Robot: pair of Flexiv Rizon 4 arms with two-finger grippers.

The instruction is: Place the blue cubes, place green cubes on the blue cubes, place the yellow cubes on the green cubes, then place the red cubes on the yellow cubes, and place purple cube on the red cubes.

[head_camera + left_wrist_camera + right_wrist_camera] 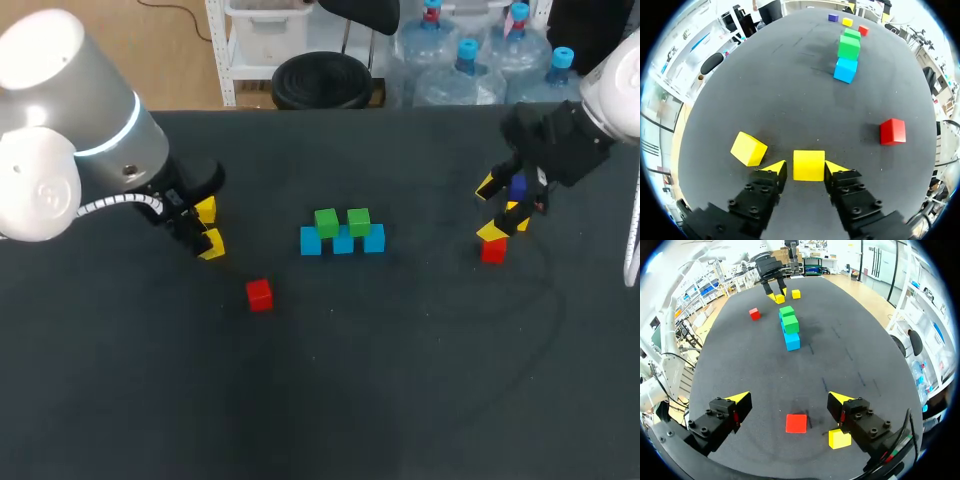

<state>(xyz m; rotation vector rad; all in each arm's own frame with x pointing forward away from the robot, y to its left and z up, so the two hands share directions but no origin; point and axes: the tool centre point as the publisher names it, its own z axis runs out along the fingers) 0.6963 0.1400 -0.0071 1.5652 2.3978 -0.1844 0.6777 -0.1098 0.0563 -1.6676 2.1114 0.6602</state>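
Note:
My left gripper straddles a yellow cube on the table. Its fingers are close on both sides, with a thin gap still visible on one side. A second yellow cube lies just beside it. Ahead stand three blue cubes in a row with two green cubes on top. A red cube lies alone in front of them. My right gripper hangs wide open over a red cube and a yellow cube. The purple cube sits just behind those.
The black table stretches wide in front of the cube row. The cubes at the right sit close together under my right arm.

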